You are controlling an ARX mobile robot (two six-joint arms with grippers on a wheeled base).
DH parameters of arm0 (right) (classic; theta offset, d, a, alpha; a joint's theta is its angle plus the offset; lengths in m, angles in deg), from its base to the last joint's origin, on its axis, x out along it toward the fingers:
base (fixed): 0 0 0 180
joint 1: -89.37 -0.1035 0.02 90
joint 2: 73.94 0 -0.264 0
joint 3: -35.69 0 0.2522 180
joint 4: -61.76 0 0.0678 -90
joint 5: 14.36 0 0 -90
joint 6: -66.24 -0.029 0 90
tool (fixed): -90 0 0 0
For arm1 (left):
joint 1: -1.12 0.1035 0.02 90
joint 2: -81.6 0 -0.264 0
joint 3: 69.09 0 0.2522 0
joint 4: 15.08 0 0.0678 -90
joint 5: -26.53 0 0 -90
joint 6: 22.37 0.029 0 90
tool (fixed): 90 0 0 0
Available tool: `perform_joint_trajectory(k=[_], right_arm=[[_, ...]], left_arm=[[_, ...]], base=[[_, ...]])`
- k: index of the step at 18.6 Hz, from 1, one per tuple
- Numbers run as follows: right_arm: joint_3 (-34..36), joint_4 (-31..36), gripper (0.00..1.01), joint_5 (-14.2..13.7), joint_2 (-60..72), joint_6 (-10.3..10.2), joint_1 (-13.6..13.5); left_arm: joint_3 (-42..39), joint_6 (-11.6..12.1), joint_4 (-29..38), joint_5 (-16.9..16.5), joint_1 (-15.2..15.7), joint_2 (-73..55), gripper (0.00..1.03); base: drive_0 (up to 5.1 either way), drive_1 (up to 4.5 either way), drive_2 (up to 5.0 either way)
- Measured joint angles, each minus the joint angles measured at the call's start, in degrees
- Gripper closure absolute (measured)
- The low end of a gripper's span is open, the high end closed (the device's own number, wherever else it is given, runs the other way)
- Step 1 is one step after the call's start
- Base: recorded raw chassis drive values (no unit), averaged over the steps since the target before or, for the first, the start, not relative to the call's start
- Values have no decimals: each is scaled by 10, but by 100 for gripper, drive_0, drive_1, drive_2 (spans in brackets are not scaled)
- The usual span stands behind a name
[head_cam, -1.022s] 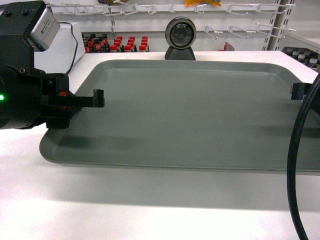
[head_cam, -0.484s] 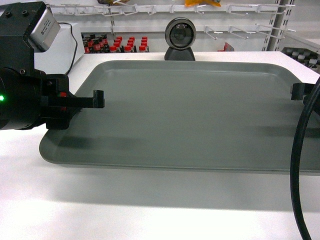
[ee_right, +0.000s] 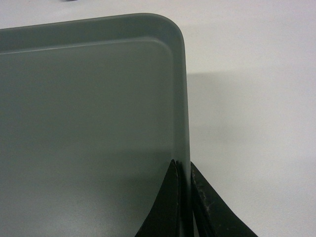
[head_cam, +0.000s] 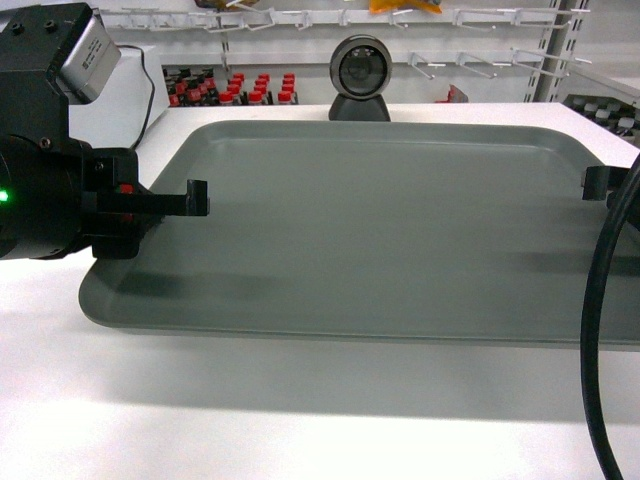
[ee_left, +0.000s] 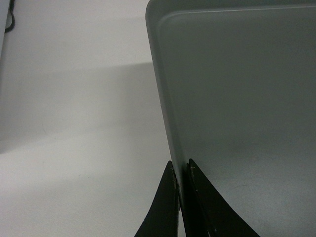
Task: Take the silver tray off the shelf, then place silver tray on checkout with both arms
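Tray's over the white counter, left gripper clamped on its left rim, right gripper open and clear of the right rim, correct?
Not quite. The right gripper is not open and clear: the right wrist view shows it shut on the silver tray's right rim. The rest holds: the left gripper clamps the left rim, over the white checkout.

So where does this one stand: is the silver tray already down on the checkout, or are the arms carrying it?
Done: the silver tray is off the shelf, over the white checkout.
In hand: the left gripper and right gripper each pinch a side rim. Its shadow suggests it hangs just above the counter.
Left: set it flat, open both grippers, withdraw.
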Motion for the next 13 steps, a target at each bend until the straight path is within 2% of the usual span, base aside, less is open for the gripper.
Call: perform_joint_trajectory(k=[1,2,3,4,5,7,10,13], right_arm=[[0,0,98,0,0,0,0],[0,0,98,1,0,-1,0],[0,4,98,2,0,-4,0],[15,90,98,8,10,-3,0],[26,153,98,21,21,-2,3],[27,228,98,37,50,-2,9],[-9,213,98,65,74,-1,20],[-76,147,98,90,123,22,43]], left_arm=[[0,0,0,0,0,0,100],[-13,7,59,29,-7,-7,100],[-29,20,132,87,-21,-19,100],[-33,33,182,147,-32,-33,100],[-33,39,218,169,-34,-40,100],[-11,52,230,179,-34,-42,100],[18,62,220,177,-29,-61,100],[65,47,177,155,-26,-104,100]], base=[[0,0,0],[0,0,0],[0,0,0],[0,0,0],[0,0,0],[0,0,0],[0,0,0],[0,0,0]])
